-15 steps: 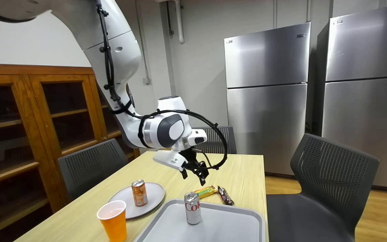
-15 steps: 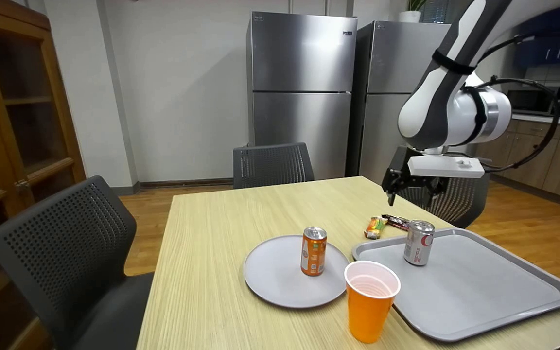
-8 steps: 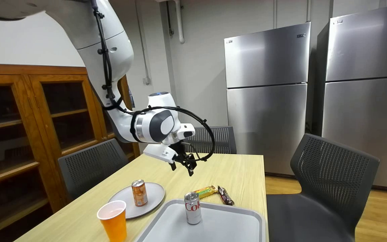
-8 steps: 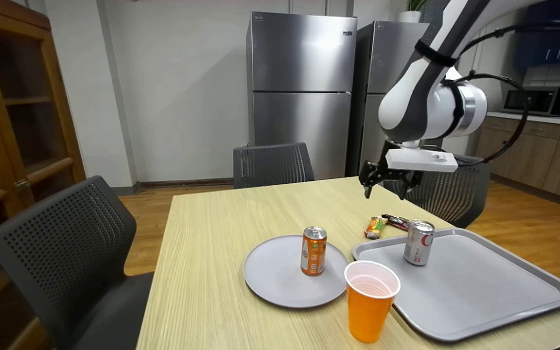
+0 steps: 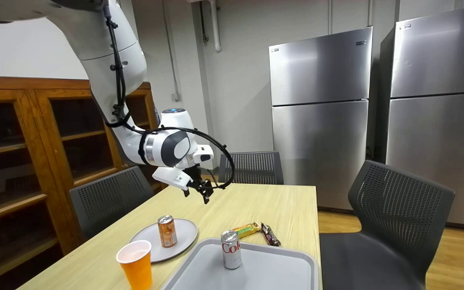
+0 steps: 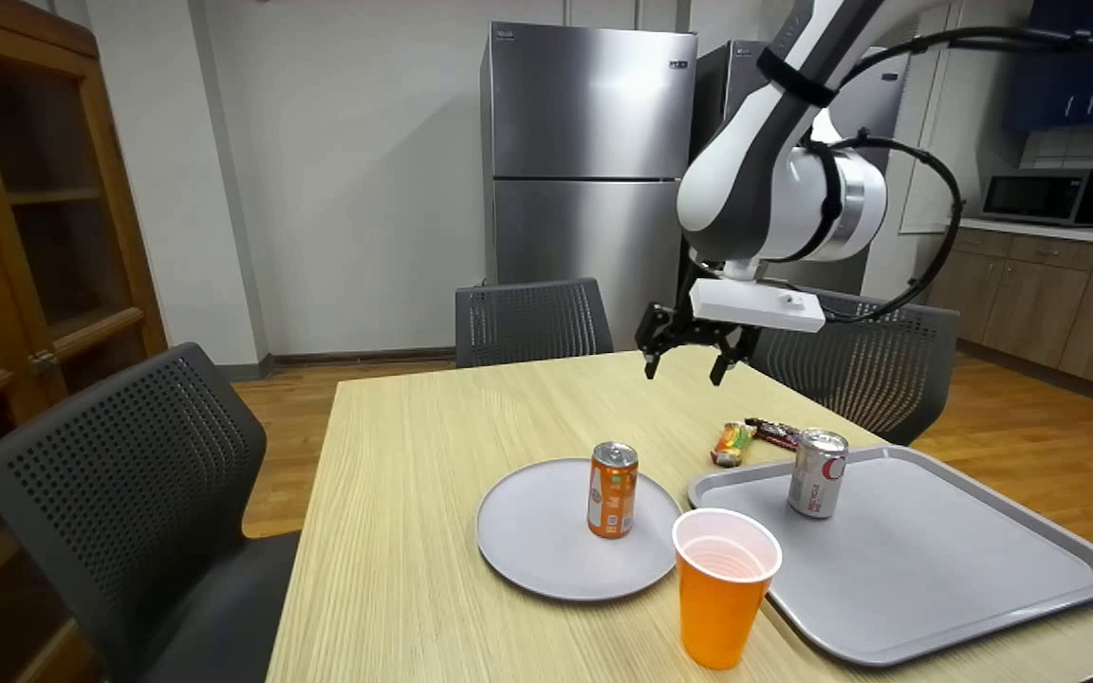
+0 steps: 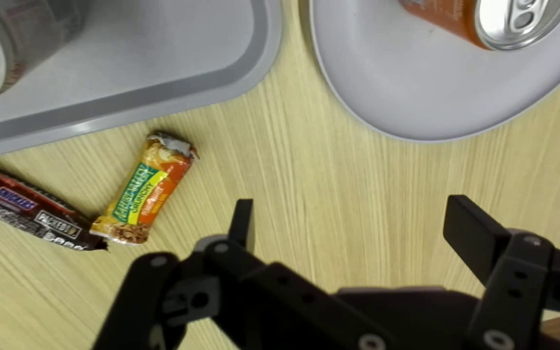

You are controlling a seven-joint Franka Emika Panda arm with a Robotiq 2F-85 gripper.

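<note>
On a pale table [image 7: 299, 160], a grey tray [image 7: 163, 53] fills the wrist view's upper left, an empty gripper [image 7: 349, 214] gapes along the bottom, and at centre left lies a granola bar [image 7: 145, 190], seemingly light, slick and crumbly, best pinched gently mid-length

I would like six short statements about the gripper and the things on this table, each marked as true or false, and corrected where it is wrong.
1. The gripper is open above the table. True.
2. The orange can stands upright on the round plate. True.
3. The silver can stands on the same plate. False: the silver can stands on the gray tray.
4. The Snickers bar lies on the tray. False: the Snickers bar lies on the table.
5. The orange cup stands upright on the table. True.
6. The gripper holds the granola bar. False: the granola bar lies on the table.
</note>
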